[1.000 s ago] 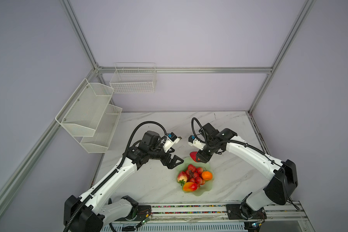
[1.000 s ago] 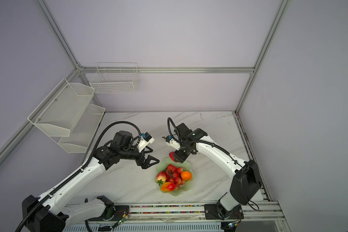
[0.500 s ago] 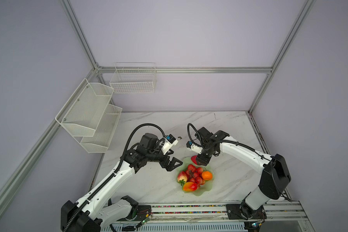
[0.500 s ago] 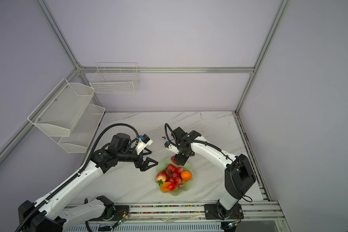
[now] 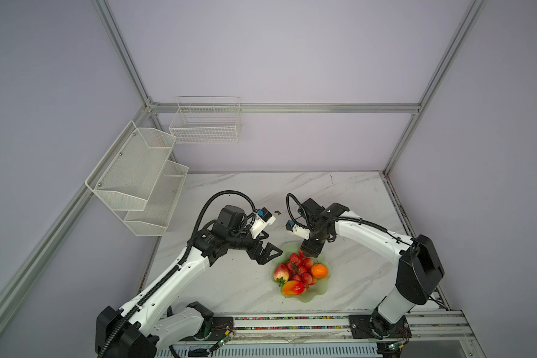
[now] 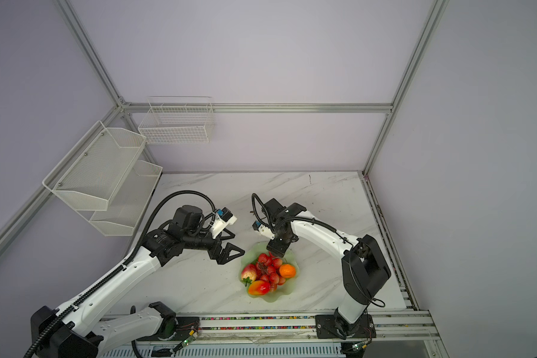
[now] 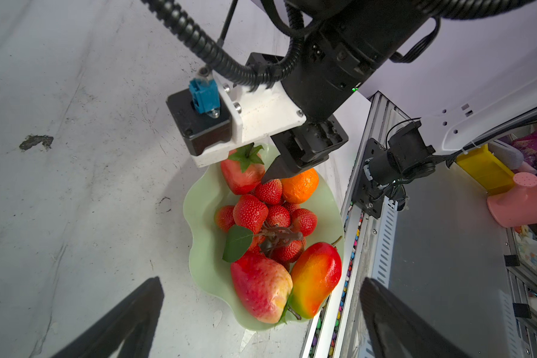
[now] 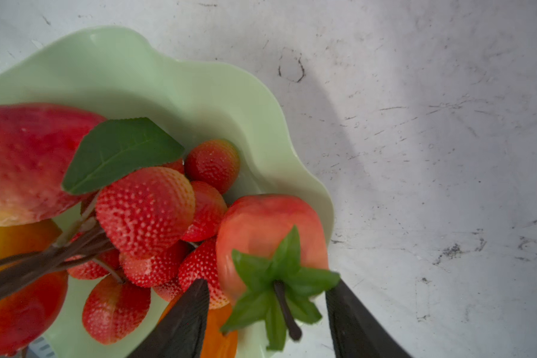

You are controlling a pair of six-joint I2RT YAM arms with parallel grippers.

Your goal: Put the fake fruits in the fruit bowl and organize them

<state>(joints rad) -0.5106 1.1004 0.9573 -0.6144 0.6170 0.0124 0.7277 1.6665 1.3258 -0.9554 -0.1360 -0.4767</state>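
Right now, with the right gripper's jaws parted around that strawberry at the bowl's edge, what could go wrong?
1. The strawberry sits against the rim of the fruit bowl, beside the pile; it may roll out onto the table.
2. Its green leaves lie near the fingers of the right gripper; pulling away could snag and drag it.
3. The left gripper, open, hangs close beside the bowl; a careless move might nudge it.

Right gripper (image 8: 265, 288) lowered to bowl (image 8: 199, 93), jaws parting; strawberry (image 8: 270, 226) seemingly released.
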